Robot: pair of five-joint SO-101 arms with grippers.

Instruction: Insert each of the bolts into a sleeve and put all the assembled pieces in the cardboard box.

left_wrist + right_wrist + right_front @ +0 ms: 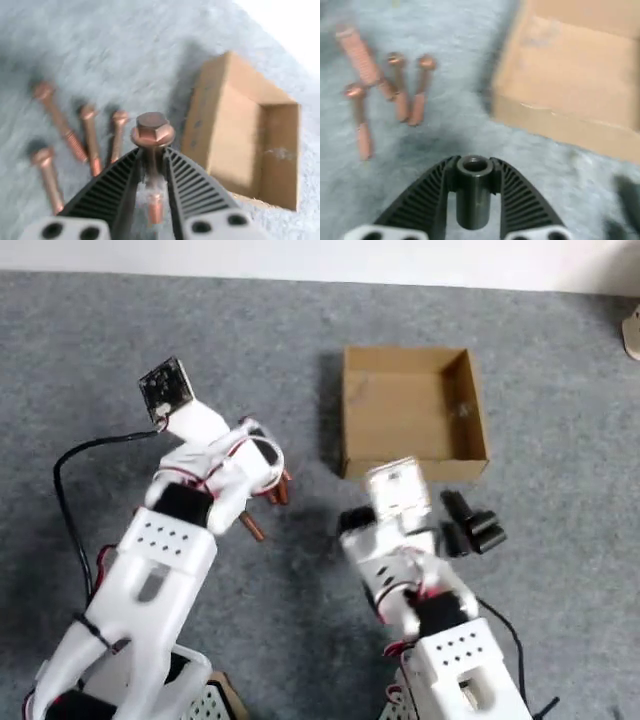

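Copper bolt point(151, 131) pinched in left tool point(152, 154); right tool point(474, 166) pinches dark sleeve point(473, 200) (bore visible).

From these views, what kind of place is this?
Likely a lab bench for robot assembly trials: a grey felt-covered table, one cardboard box, and copper bolts and black sleeves laid out by two small white arms.

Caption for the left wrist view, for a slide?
Left pincer shut on a copper bolt; four loose bolts and the cardboard box lie beyond.
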